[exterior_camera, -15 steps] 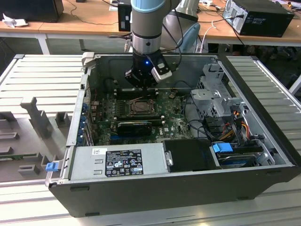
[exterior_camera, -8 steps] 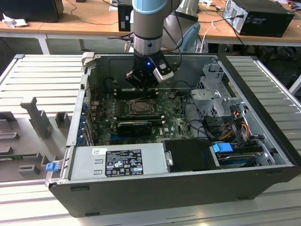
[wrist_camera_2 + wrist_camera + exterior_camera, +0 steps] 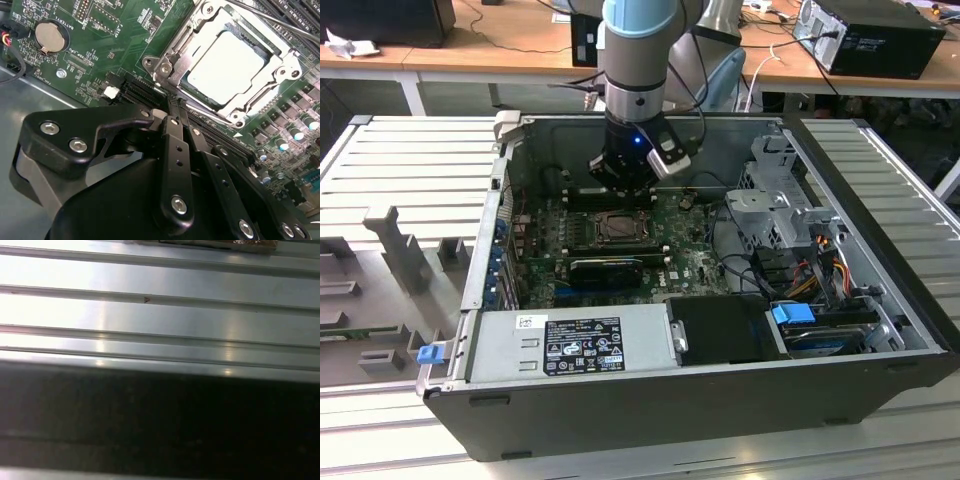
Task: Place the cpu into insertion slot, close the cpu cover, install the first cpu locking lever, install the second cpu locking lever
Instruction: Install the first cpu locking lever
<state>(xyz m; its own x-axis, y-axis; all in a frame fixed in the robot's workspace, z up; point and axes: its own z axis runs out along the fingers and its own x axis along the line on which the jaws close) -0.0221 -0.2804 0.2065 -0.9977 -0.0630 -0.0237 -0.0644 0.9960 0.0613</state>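
Two black fingers (image 3: 174, 135) are lying pressed flat together in the second wrist view. We are seeing nothing clamped between them. Their tips are hanging just over the green board (image 3: 100, 55), close to the near corner of the cpu cover (image 3: 172, 55).

Just beyond the tips, the cpu (image 3: 225, 62) is lying flat in the insertion slot (image 3: 618, 230), its pale metal face showing through the cover's window. The cover is lying down over the chip's edges.

We are judging the chip as light, thin and stiff, with a smooth lid that slips easily and delicate contacts beneath. Opposite edges would be the only safe hold, and the frame is now covering those. The cover is looking like stiff, thin sheet metal, best pressed on its flat border rather than pinched.

Farther off, a thin lever rod (image 3: 280, 21) is crossing beyond the socket. We are taking it for springy wire, narrow and slick. We cannot tell whether it is latched.

Farthest out, in the exterior view, the arm is reaching down into the open computer case (image 3: 620, 410) on the ribbed table (image 3: 380, 160).
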